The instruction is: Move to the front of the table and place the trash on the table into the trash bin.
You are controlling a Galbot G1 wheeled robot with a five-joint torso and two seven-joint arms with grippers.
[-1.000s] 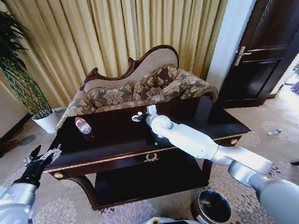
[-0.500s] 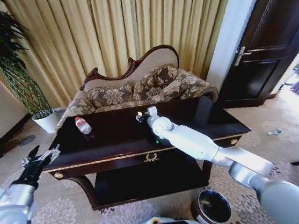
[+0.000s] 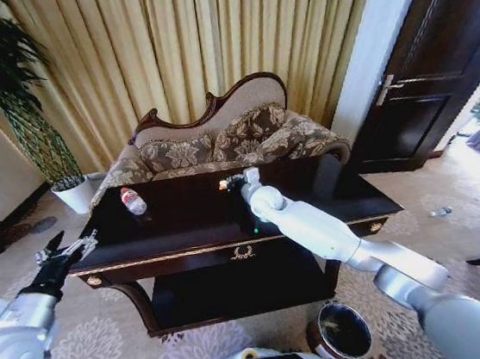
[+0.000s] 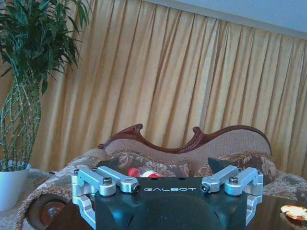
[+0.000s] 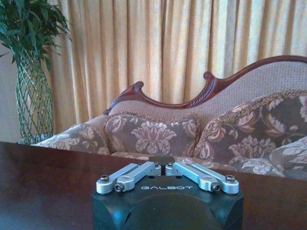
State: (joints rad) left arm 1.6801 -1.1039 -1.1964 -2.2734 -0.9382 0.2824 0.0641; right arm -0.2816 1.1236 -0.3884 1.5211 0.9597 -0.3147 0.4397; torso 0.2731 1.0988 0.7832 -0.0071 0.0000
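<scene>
Yellow trash (image 3: 222, 183) on table beside right tool (image 3: 227, 183).

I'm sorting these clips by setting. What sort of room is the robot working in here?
Probably a hotel suite or formal sitting room: an ornate carved sofa with patterned cushions, floor-length gold curtains, a glossy dark table with gold trim on floral carpet, and a potted plant in the corner.
</scene>
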